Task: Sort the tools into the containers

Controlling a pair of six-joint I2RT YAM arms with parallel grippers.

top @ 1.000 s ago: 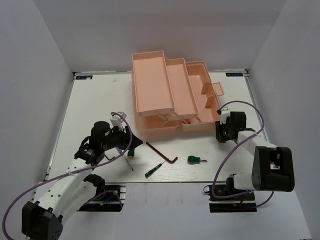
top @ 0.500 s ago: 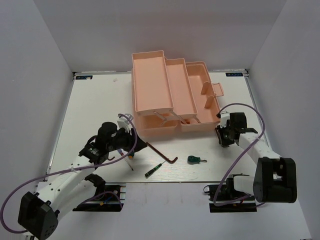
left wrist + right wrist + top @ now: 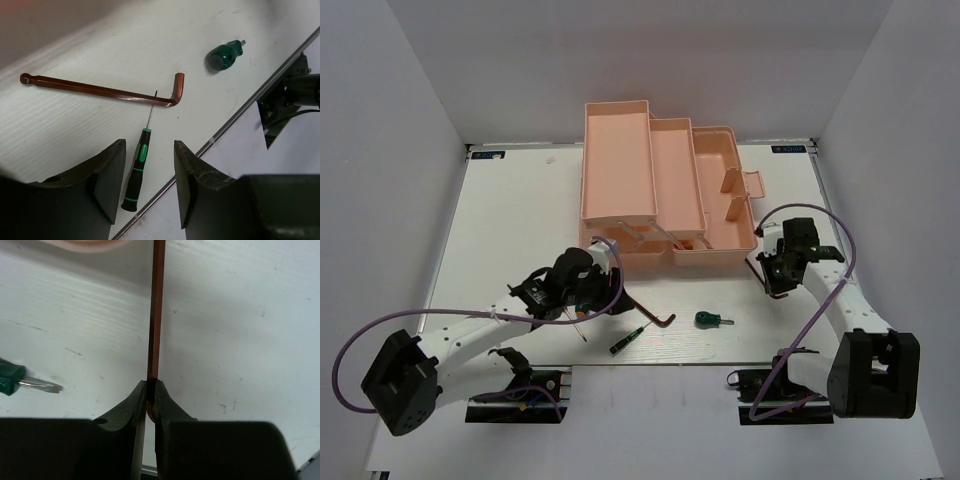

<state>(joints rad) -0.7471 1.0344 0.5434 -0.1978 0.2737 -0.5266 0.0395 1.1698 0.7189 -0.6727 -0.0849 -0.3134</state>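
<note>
The salmon-pink toolbox (image 3: 650, 190) stands open at the back middle. My left gripper (image 3: 603, 292) is open and empty, hovering over the tools in front of the box. In the left wrist view its fingers (image 3: 112, 175) frame a black-green screwdriver (image 3: 136, 167). Beyond that lie a brown L-shaped hex key (image 3: 100, 91) and a stubby green screwdriver (image 3: 226, 54). All three also show from above: the hex key (image 3: 645, 305), the black-green screwdriver (image 3: 628, 340) and the green screwdriver (image 3: 708, 319). My right gripper (image 3: 775, 280) is shut on a second hex key (image 3: 156, 305) right of the box.
A screwdriver with a thin shaft (image 3: 582, 325) lies partly under my left arm. The toolbox's handle flap (image 3: 745, 185) sticks out on its right side. The table's front edge with a metal strip (image 3: 235, 120) runs just beyond the tools. White walls enclose the table.
My left arm has swung right, from beside the green-orange screwdriver to over the hex key and black-green screwdriver. My right gripper has shifted slightly right and nearer with its hex key. The toolbox trays look shifted.
</note>
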